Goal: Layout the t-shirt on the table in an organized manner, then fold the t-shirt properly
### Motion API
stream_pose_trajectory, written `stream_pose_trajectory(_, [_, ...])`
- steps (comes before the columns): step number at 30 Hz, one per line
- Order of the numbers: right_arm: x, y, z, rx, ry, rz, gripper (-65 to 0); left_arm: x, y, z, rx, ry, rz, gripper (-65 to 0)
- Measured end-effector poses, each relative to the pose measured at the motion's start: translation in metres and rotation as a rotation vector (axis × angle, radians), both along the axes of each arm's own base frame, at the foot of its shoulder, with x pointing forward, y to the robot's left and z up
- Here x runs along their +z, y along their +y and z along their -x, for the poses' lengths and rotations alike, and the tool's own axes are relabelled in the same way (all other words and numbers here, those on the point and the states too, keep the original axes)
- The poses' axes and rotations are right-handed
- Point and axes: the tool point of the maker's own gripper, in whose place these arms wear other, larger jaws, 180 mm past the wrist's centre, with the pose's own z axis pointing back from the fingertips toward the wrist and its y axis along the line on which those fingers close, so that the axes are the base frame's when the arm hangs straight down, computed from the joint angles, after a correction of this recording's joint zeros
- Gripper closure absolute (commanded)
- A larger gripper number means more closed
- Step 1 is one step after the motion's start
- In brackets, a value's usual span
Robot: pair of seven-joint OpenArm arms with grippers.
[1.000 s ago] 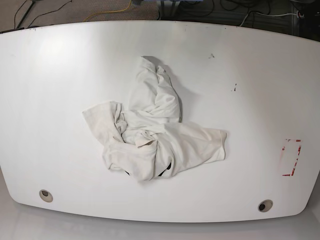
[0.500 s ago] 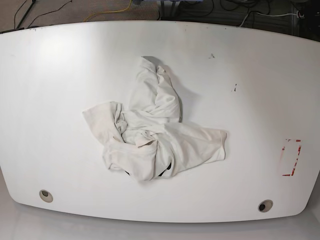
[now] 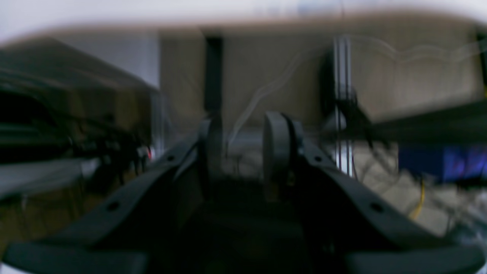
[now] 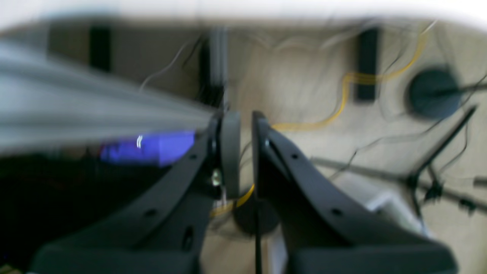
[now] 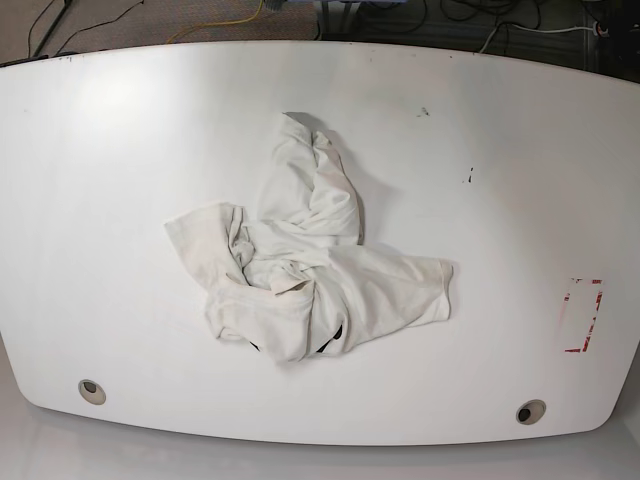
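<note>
On the worktop (image 5: 520,180), base view: t-shirt (image 5: 305,275) lies crumpled mid-table, untouched; layout not begun. Left wrist view: left gripper (image 3: 243,146) off the worktop, jaws apart, empty. Right wrist view: right gripper (image 4: 245,146) jaws nearly together, empty. Next we judge a reach for a hem.

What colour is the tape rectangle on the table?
Red; the tape rectangle shows best in the base view.

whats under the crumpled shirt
Only the table shows around the shirt. Small dark patches peek from its near edge, probably print. Anything else beneath is covered by bunched cloth.
</note>
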Motion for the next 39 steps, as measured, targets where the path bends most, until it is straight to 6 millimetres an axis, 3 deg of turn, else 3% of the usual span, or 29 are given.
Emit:
stream_pose_trajectory(7, [0.001,-0.010,-0.039,-0.005,-0.106,0.023,-5.1,0.010,-0.007,-0.024,-0.003,-0.075,0.015,-16.4])
stream_pose_trajectory(15, [0.008,-0.031,-0.088,-0.026,-0.238,0.078,-5.5,0.009,-0.019,-0.071,0.038,-0.218,0.049,-17.4])
stream_pose_trajectory(22, [0.018,-0.034,-0.133,-0.032,-0.351,0.087,-6.2,0.012,-0.031,-0.102,0.037,-0.307,0.088,-28.9])
stream_pose_trajectory(26, [0.026,-0.035,-0.156,-0.008,-0.412,0.094,-14.1,0.017,-0.037,-0.121,0.029,-0.365,0.105,-34.7])
stream_pose_trajectory(31, [0.040,-0.037,-0.189,-0.003,-0.503,0.101,-27.4,0.019,-0.047,-0.130,0.015,-0.394,0.134,-35.7])
stream_pose_trajectory(39, [0.053,-0.040,-0.240,0.009,-0.548,0.114,-34.1,0.024,-0.065,-0.149,-0.009,-0.453,0.182,-35.7])
